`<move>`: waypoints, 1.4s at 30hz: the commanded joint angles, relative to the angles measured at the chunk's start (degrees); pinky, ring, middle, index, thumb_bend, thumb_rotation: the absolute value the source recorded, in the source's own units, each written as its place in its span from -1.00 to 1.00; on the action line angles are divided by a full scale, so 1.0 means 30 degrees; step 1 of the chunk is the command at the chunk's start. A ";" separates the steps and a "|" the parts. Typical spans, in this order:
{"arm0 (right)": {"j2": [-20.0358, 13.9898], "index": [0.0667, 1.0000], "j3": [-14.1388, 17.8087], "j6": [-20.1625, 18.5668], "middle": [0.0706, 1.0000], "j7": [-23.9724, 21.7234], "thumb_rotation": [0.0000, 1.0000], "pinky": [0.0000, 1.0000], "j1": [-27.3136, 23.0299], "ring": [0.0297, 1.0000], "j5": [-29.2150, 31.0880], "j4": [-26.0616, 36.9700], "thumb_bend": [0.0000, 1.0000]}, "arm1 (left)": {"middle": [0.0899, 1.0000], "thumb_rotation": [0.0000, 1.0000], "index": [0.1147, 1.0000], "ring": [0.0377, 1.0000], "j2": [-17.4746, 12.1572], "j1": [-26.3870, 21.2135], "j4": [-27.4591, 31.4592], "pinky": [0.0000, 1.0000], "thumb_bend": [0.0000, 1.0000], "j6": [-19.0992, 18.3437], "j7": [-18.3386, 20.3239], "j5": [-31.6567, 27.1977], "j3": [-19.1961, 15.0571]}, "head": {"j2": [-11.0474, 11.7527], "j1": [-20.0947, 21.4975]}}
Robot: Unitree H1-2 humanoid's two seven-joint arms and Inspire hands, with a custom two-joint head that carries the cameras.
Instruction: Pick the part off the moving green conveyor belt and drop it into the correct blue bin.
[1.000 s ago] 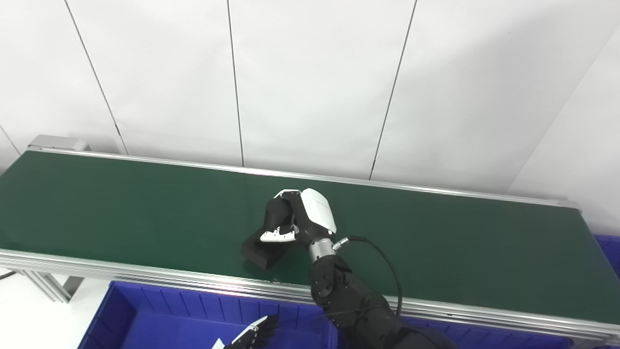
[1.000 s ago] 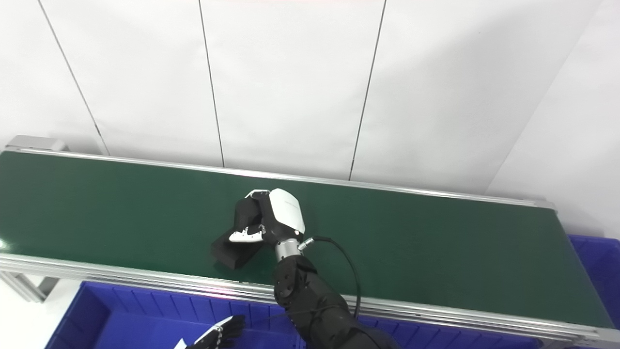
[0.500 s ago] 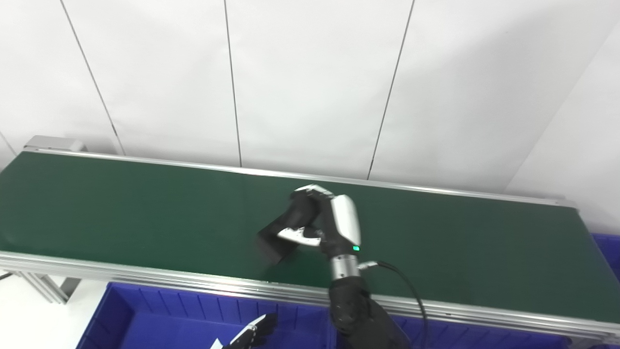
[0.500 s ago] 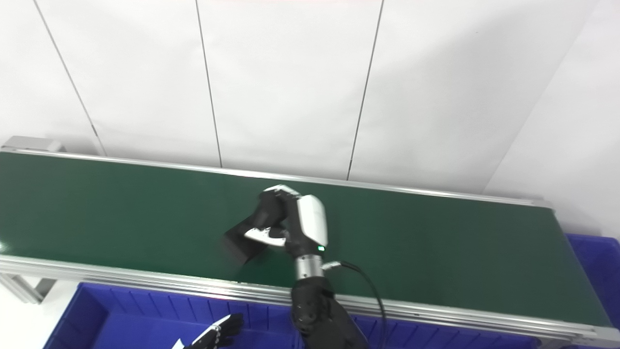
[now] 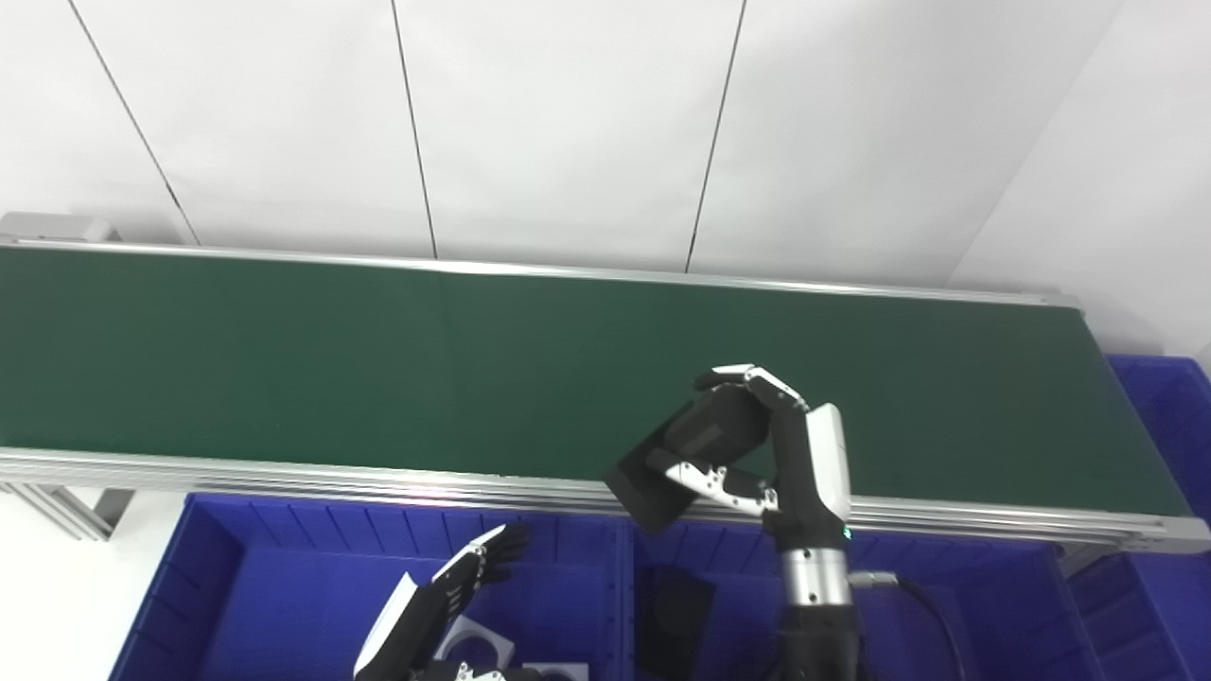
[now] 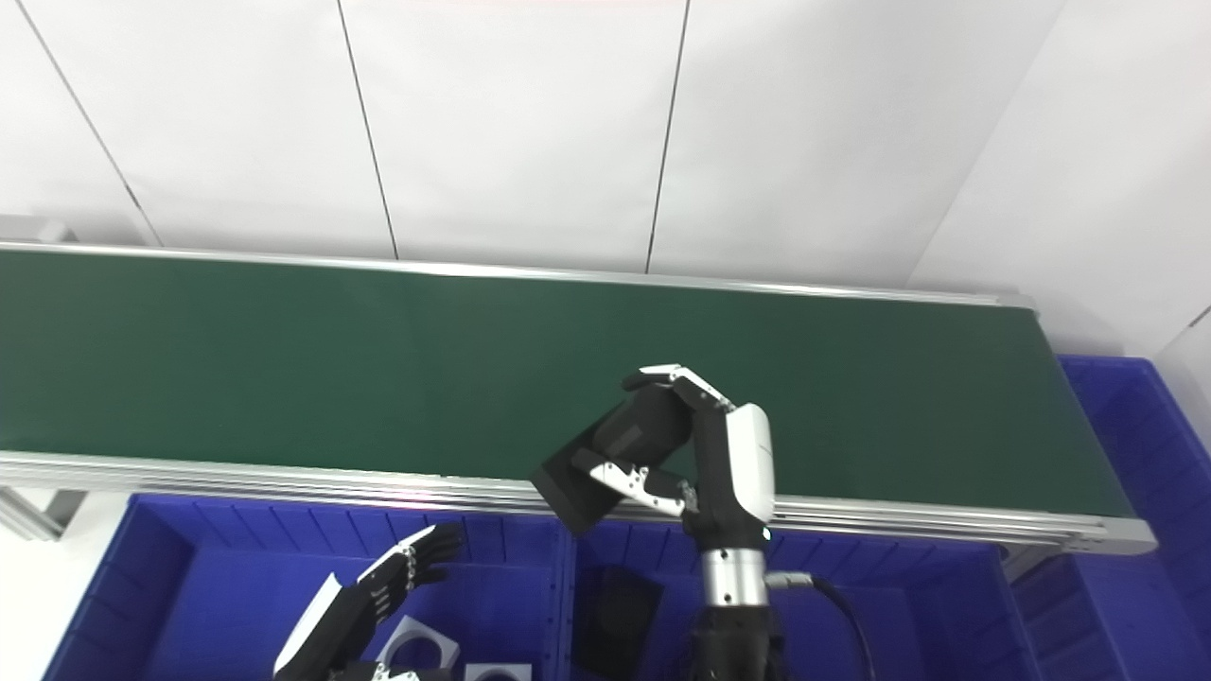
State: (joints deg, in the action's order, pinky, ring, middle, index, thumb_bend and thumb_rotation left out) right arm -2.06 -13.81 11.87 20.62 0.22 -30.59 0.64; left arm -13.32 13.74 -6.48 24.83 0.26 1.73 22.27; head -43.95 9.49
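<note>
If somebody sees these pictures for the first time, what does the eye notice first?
The right hand holding a black part above the near edge of the green belt. Next, the blue bins below, where the open left hand waits.

Legible text, labels, brands, numbers, signs: none. No readable marking shows on the green conveyor belt [image 5: 378, 359], the blue bins [image 5: 284, 586], the black part [image 5: 686, 454], either hand, or the white wall panels behind.
</note>
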 commanded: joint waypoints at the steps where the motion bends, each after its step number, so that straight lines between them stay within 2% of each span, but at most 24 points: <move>1: -0.0097 0.05 0.0375 0.0050 -0.08 -0.0204 -1.00 -0.23 0.0540 -0.24 -0.0033 0.1006 0.02 | 0.72 -0.16 0.67 0.74 0.0078 -0.0042 0.0643 0.67 0.81 0.0697 0.0257 -0.0014 -0.0251 | -0.0079 -0.0047; 7: -0.0253 0.04 0.1524 -0.0135 -0.08 -0.0023 -1.00 -0.21 0.2910 -0.24 -0.0303 0.1377 0.02 | 0.72 -0.17 0.68 0.73 0.0256 0.0028 0.1053 0.65 0.79 0.0695 0.0657 0.0025 -0.0684 | -0.0623 -0.0123; 13: -0.0285 0.04 0.2642 -0.1486 -0.08 0.0260 -1.00 -0.26 0.4258 -0.26 -0.1649 0.0333 0.02 | 0.71 -0.17 0.67 0.71 0.0413 0.0048 0.1298 0.63 0.79 0.0693 0.1182 -0.0214 -0.1093 | -0.1094 -0.0046; 16: -0.0311 0.00 0.2823 -0.1629 -0.10 0.0581 -1.00 -0.08 0.4243 -0.20 -0.2118 -0.0560 0.03 | 0.71 -0.19 0.68 0.71 0.0547 0.0078 0.1446 0.62 0.77 0.0689 0.1577 -0.0397 -0.1318 | -0.1200 -0.0096; 17: -0.0292 -0.01 0.2862 -0.1674 -0.11 0.0687 -1.00 0.06 0.4219 -0.16 -0.2208 -0.0809 0.03 | 0.70 -0.20 0.67 0.70 0.0600 0.0088 0.1472 0.62 0.77 0.0689 0.1655 -0.0397 -0.1392 | -0.1200 -0.0096; 18: -0.0271 -0.01 0.2855 -0.1607 -0.12 0.0595 -1.00 0.11 0.4139 -0.14 -0.1984 -0.1249 0.03 | 0.70 -0.20 0.67 0.70 0.0647 0.0118 0.1547 0.61 0.77 0.0692 0.1729 -0.0366 -0.1474 | -0.1347 -0.0124; 19: -0.0273 0.02 0.2804 -0.1562 -0.10 0.0497 -1.00 0.02 0.4032 -0.18 -0.1848 -0.1660 0.02 | 0.70 -0.18 0.67 0.71 0.0702 0.0155 0.1619 0.62 0.78 0.0695 0.1826 -0.0367 -0.1566 | -0.1374 -0.0093; 22: -0.0320 0.04 0.2594 -0.1276 -0.07 0.0545 -1.00 -0.06 0.3650 -0.21 -0.1749 -0.2713 0.02 | 0.70 -0.19 0.67 0.71 0.0895 0.0279 0.1705 0.63 0.80 0.0697 0.2169 -0.0558 -0.1836 | -0.1397 -0.0171; 25: -0.0663 0.02 0.2045 -0.1492 -0.09 0.0894 -1.00 0.04 0.3157 -0.18 -0.2787 -0.3881 0.03 | 0.70 -0.21 0.68 0.72 0.1002 0.0330 0.1716 0.64 0.78 0.0697 0.2508 -0.0704 -0.2052 | -0.1422 -0.0178; 26: -0.0788 0.02 0.1816 -0.1934 -0.10 0.0281 -1.00 0.07 0.3046 -0.18 -0.2847 -0.3975 0.03 | 0.71 -0.22 0.68 0.72 0.1024 0.0364 0.1746 0.64 0.78 0.0697 0.2550 -0.0649 -0.2117 | -0.1407 -0.0165; 28: -0.1028 -0.06 0.1328 -0.2358 -0.07 -0.0758 -1.00 -0.21 0.2856 -0.15 -0.2768 -0.4088 0.03 | 0.71 -0.20 0.68 0.72 0.1053 0.0407 0.1798 0.64 0.79 0.0697 0.2632 -0.0535 -0.2211 | -0.1415 -0.0180; 29: -0.1136 0.26 0.1113 -0.2455 -0.08 -0.1024 -1.00 -0.27 0.2789 -0.13 -0.2765 -0.4131 0.05 | 0.71 -0.21 0.68 0.72 0.1068 0.0419 0.1812 0.64 0.78 0.0697 0.2691 -0.0527 -0.2248 | -0.1415 -0.0180; 30: -0.1296 0.40 0.0807 -0.2457 0.04 -0.1307 -0.98 -0.20 0.2694 -0.01 -0.2849 -0.4228 0.14 | 0.71 -0.21 0.68 0.72 0.1089 0.0426 0.1835 0.64 0.77 0.0697 0.2700 -0.0468 -0.2276 | -0.1441 -0.0188; 31: -0.1416 0.53 0.0541 -0.2411 0.42 -0.1474 -0.91 0.19 0.2617 0.39 -0.2920 -0.4327 0.39 | 0.70 -0.19 0.68 0.70 0.1127 0.0438 0.1868 0.62 0.78 0.0697 0.2695 -0.0412 -0.2307 | -0.1441 -0.0188; 32: -0.1527 0.54 0.0308 -0.2276 0.46 -0.1521 -0.90 0.25 0.2549 0.44 -0.3012 -0.4428 0.41 | 0.70 -0.19 0.68 0.70 0.1168 0.0445 0.1893 0.61 0.78 0.0697 0.2686 -0.0356 -0.2339 | -0.1422 -0.0194; 33: -0.1695 0.60 -0.0053 -0.2185 0.60 -0.1461 -0.82 0.53 0.2463 0.61 -0.3423 -0.4497 0.51 | 0.70 -0.18 0.67 0.69 0.1211 0.0445 0.1893 0.59 0.79 0.0696 0.2685 -0.0321 -0.2372 | -0.1422 -0.0194; 34: -0.1813 0.65 -0.0335 -0.2171 0.69 -0.1399 -0.75 0.69 0.2410 0.71 -0.3753 -0.4498 0.53 | 0.69 -0.18 0.67 0.68 0.1245 0.0439 0.1895 0.58 0.80 0.0696 0.2670 -0.0270 -0.2395 | -0.1423 -0.0205; 35: -0.1903 0.68 -0.0571 -0.2218 0.74 -0.1450 -0.70 0.76 0.2392 0.76 -0.3953 -0.4412 0.54 | 0.69 -0.17 0.67 0.68 0.1276 0.0438 0.1897 0.58 0.80 0.0696 0.2683 -0.0245 -0.2419 | -0.1438 -0.0217; 36: -0.1952 0.74 -0.0767 -0.2296 0.87 -0.1518 -0.56 0.89 0.2420 0.90 -0.4069 -0.4253 0.60 | 0.70 -0.17 0.68 0.69 0.1297 0.0430 0.1902 0.60 0.79 0.0696 0.2729 -0.0247 -0.2439 | -0.1428 -0.0245; 40: -0.2023 0.83 -0.1320 -0.2279 0.99 -0.1453 -0.39 0.97 0.2770 0.99 -0.4388 -0.3439 0.65 | 0.71 -0.18 0.68 0.72 0.1366 0.0383 0.1723 0.63 0.79 0.0697 0.3020 -0.0517 -0.2548 | -0.1434 -0.0250; 42: -0.2000 0.84 -0.1294 -0.1601 1.00 -0.1142 -0.36 0.96 0.3027 1.00 -0.3946 -0.3158 0.66 | 0.71 -0.17 0.68 0.72 0.1434 0.0415 0.1700 0.63 0.80 0.0697 0.3087 -0.0542 -0.2644 | -0.1431 -0.0197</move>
State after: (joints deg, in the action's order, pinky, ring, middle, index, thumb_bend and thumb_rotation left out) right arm -7.99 -17.73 4.76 15.78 9.07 -43.16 -10.81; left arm -9.19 15.29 -2.99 24.84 9.21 0.55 14.62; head -48.16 8.96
